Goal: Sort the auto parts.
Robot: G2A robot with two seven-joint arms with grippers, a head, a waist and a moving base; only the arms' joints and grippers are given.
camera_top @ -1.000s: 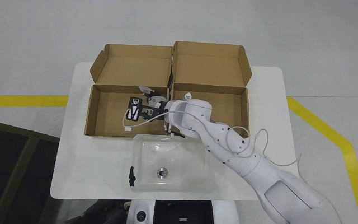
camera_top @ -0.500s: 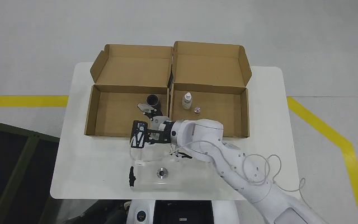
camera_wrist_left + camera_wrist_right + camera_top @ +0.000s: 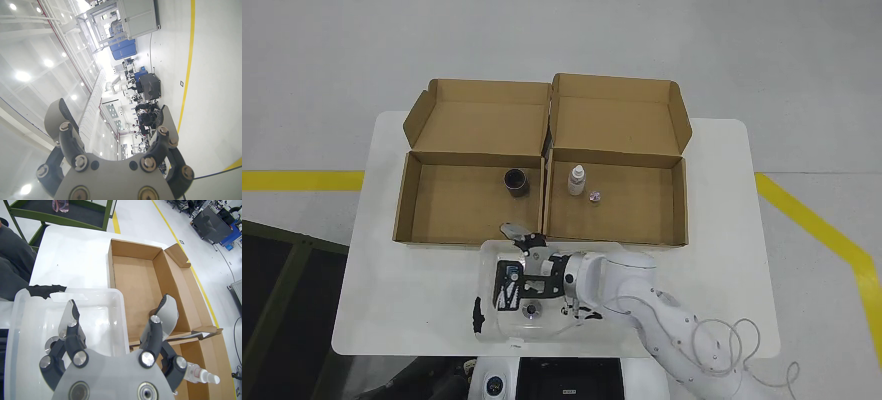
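A clear plastic bin (image 3: pixel 587 262) stands at the table's near edge with a round metal part (image 3: pixel 531 309) (image 3: pixel 49 344) in it. My right gripper (image 3: pixel 513 256) (image 3: pixel 121 309) hangs open and empty above the bin's far left corner. One finger is over the bin, the other over the near edge of the left cardboard box (image 3: pixel 442 205) (image 3: pixel 136 283). A dark cylinder (image 3: pixel 515 181) stands in that box. The right cardboard box (image 3: pixel 642 205) holds a small white bottle (image 3: pixel 577 180) (image 3: pixel 198 375) and a tiny pink piece (image 3: pixel 593 196). My left gripper (image 3: pixel 113 113) is open, aimed up into the room.
A black scrap (image 3: pixel 478 315) (image 3: pixel 45 290) clings to the bin's left rim. Both boxes have their lids folded back toward the far side. The white table (image 3: pixel 412 290) has bare room left of the bin and right of the boxes.
My right arm has drawn back from inside the left box to the bin at the near edge. The dark cylinder and the bottle, covered a second ago, now show.
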